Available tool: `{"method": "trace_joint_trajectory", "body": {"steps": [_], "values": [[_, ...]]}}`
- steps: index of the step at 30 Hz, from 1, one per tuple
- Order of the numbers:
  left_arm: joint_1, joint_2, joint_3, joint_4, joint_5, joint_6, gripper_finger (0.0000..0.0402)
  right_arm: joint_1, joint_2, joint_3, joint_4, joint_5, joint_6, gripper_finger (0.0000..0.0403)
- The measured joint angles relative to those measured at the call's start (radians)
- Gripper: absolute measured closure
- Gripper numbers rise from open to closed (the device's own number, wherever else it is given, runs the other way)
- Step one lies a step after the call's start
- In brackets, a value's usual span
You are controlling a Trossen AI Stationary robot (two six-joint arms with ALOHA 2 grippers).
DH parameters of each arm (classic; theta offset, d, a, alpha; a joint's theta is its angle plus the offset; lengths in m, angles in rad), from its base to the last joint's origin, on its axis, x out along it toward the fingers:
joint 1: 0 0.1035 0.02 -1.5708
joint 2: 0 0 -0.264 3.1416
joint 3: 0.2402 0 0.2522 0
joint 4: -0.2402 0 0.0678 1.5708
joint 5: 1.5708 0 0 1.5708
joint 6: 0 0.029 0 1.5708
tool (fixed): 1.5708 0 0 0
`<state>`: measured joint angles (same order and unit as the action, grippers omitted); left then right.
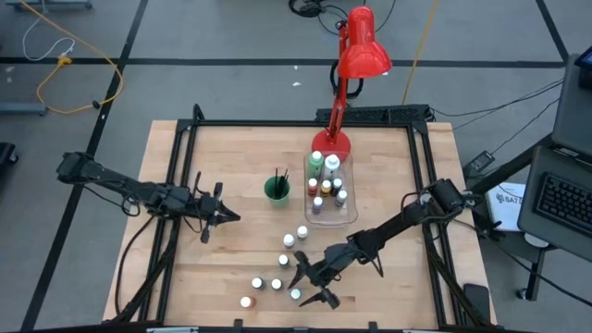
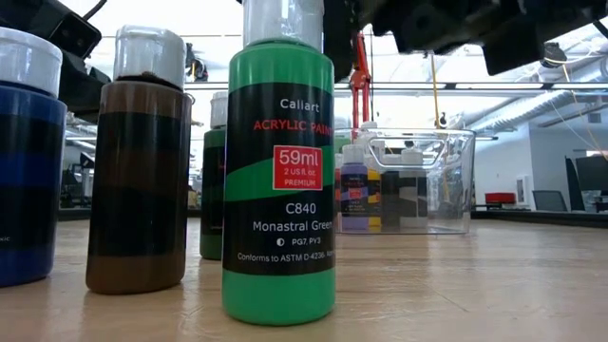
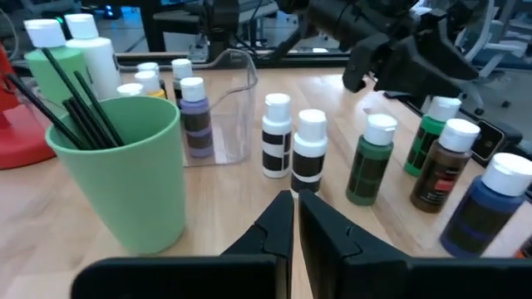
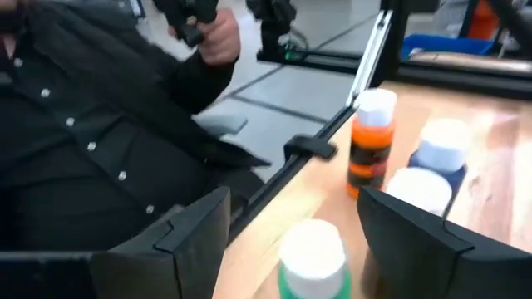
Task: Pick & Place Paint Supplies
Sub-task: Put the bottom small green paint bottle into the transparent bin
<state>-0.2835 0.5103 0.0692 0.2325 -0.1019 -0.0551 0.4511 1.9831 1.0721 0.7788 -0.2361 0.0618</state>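
The tall green white-capped acrylic paint bottle (image 2: 279,161) loses its cap top at the low view's 12 o'clock edge. At 9 o'clock, the dark blue bottle (image 2: 28,157) is cut off. Labels inside the clear rectangular plastic bin (image 2: 407,180) are too small to read.

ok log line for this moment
left gripper: shut, idle by green cup | right gripper: open over green paint bottle | clear bin: part filled

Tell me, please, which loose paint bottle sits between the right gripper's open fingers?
The green bottle, white-capped, directly between the right gripper; the orange bottle and others stand beyond.
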Motion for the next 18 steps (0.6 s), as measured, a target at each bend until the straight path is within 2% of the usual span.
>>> {"method": "trace_joint_trajectory", "body": {"steps": [14,18], "values": [[0.001,0.000,0.000,-0.004,0.007,0.008,0.0378,0.007,0.000,-0.001,-0.080,0.006,-0.041,0.0144],[0.000,0.000,0.000,-0.004,0.007,0.007,0.0378,0.013,0.013,-0.001,-0.056,0.054,-0.051,0.0144]]}}
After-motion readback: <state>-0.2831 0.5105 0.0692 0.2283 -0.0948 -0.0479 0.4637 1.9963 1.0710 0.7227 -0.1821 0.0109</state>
